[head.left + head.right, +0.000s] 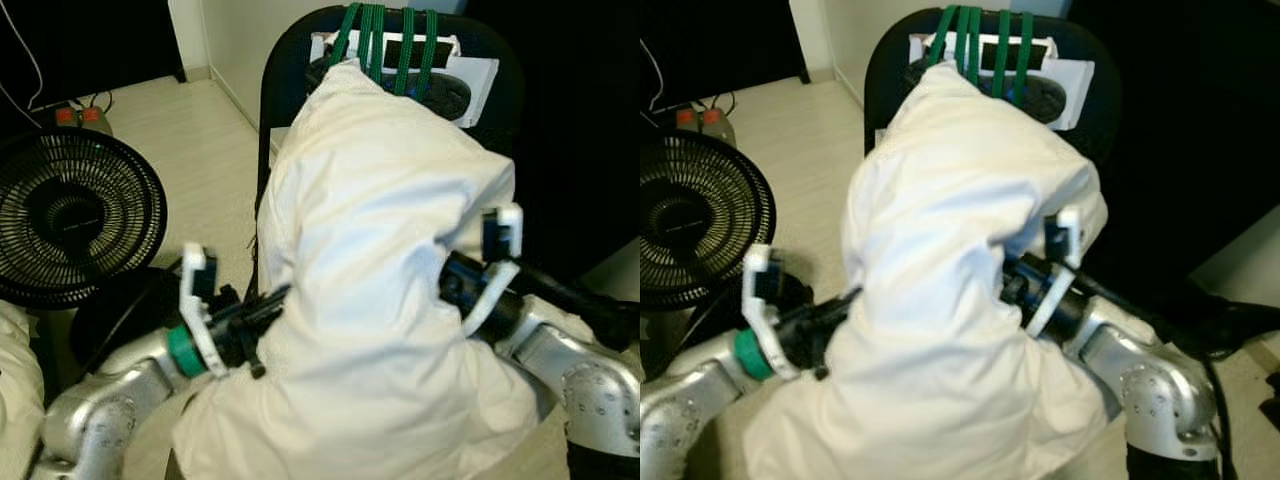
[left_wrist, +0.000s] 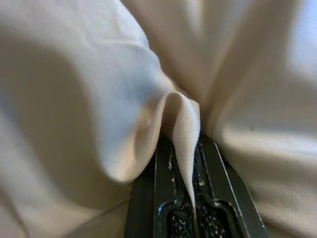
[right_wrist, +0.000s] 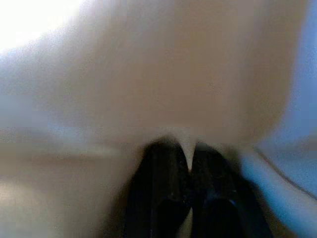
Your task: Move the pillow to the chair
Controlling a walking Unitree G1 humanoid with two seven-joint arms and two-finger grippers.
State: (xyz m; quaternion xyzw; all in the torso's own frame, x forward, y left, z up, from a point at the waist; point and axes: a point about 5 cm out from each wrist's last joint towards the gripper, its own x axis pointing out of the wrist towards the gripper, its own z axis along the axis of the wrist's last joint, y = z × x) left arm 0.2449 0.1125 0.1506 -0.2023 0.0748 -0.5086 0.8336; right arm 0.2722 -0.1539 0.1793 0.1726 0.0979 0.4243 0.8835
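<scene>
Here the one white pillow [image 1: 385, 270] fills the frame's middle, held between two grippers: the left gripper [image 2: 184, 148] is clamped on a fold of its fabric at lower left, the right gripper [image 3: 189, 156] likewise pinches cloth at right. Its top leans against the black chair [image 1: 290, 70], upper centre, under five green straps [image 1: 385, 40]. One black fan [image 1: 70, 215] stands at left.

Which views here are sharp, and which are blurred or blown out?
Left eye view: fairly sharp, pillow evenly lit, the chair back dark. Left wrist view: crisp on the fold pinched in the left gripper, softer toward the edges. Right wrist view: blurred throughout, overexposed in one corner, right gripper a dark smear on cloth.
</scene>
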